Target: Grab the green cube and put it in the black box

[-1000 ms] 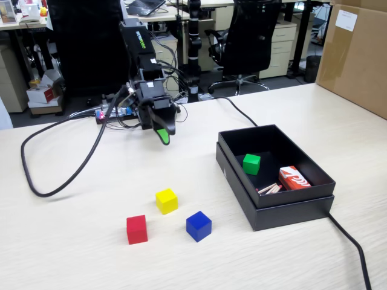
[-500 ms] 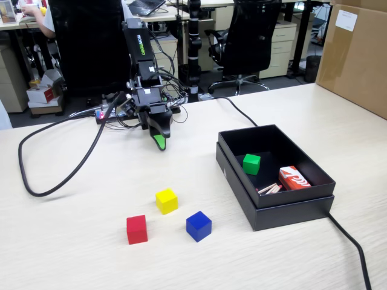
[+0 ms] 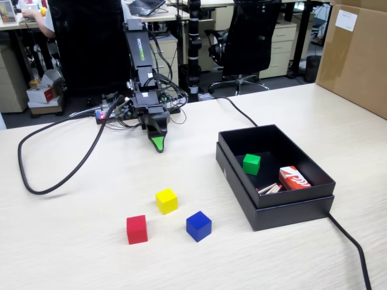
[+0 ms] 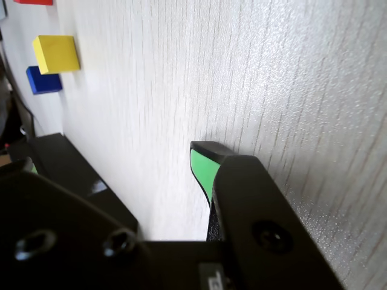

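The green cube (image 3: 251, 164) lies inside the black box (image 3: 290, 211) at the table's right, beside a red-and-white packet (image 3: 294, 179). My gripper (image 3: 158, 144) hangs tip-down over the table near the arm's base, well to the left of the box and apart from every cube. In the wrist view the gripper (image 4: 115, 163) stands open: bare table shows between its green fingertip (image 4: 202, 166) and the dark blurred jaw at the left. Nothing is between the jaws. A corner of the black box (image 4: 66, 163) appears at the left of that view.
A yellow cube (image 3: 166, 200), a red cube (image 3: 136, 229) and a blue cube (image 3: 198, 226) sit on the table left of the box. A black cable (image 3: 54, 181) loops at the left; another runs off the box's front right. A brown carton (image 3: 357, 57) stands at the far right.
The gripper has turned about its wrist and now shows edge-on in the fixed view, with its tip a little lower and further left. Cubes and box have not moved.
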Action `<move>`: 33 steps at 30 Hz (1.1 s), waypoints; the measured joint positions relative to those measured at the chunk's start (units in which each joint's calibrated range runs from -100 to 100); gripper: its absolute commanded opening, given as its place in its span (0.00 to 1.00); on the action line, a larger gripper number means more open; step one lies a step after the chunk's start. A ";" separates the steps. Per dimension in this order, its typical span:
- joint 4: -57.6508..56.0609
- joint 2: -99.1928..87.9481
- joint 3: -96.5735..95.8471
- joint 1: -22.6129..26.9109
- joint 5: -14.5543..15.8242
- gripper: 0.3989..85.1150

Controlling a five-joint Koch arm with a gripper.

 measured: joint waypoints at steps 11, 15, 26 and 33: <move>0.00 -0.78 -0.27 -0.20 -0.49 0.58; 0.00 -0.65 -0.37 -0.24 -0.54 0.58; 0.00 -0.78 -0.46 -0.20 -0.63 0.58; 0.00 -0.65 -0.46 -0.20 -0.63 0.58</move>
